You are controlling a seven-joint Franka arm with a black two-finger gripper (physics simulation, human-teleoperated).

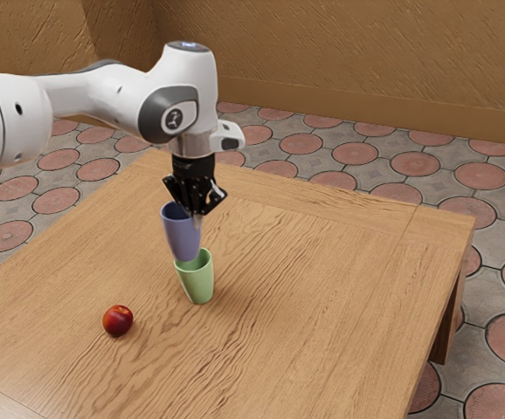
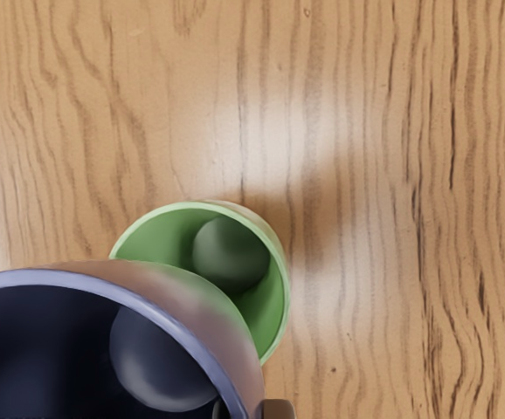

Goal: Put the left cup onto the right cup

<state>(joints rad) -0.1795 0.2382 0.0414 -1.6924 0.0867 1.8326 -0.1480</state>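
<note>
At the exterior view's left, the white arm [image 1: 86, 96] is reaching in over the wooden table [image 1: 349, 288], its base being cut off by the frame edge; below it, near the table's front, a red apple [image 1: 118, 320] is lying alone, well apart from the cups; further right, the black gripper [image 1: 197, 212] is pointing down and clamping the rim of the blue cup [image 1: 180, 234], one finger seeming to sit inside the mouth and one outside, though the dark fingertips are hard to separate against the cup; the blue cup is hanging tilted above the table, its base dipping at the mouth of the green cup [image 1: 198, 279], which is standing upright on the table just below and to the right; whether the two cups are touching cannot be told, since the blue wall is covering part of the green rim; in the wrist view the blue cup's blurred rim is hiding part of the green cup's opening, and a sliver of finger is being cut off at the frame edge; beyond the table, the tiled floor [image 1: 357, 153] is meeting a wooden wall [image 1: 366, 52].
</note>
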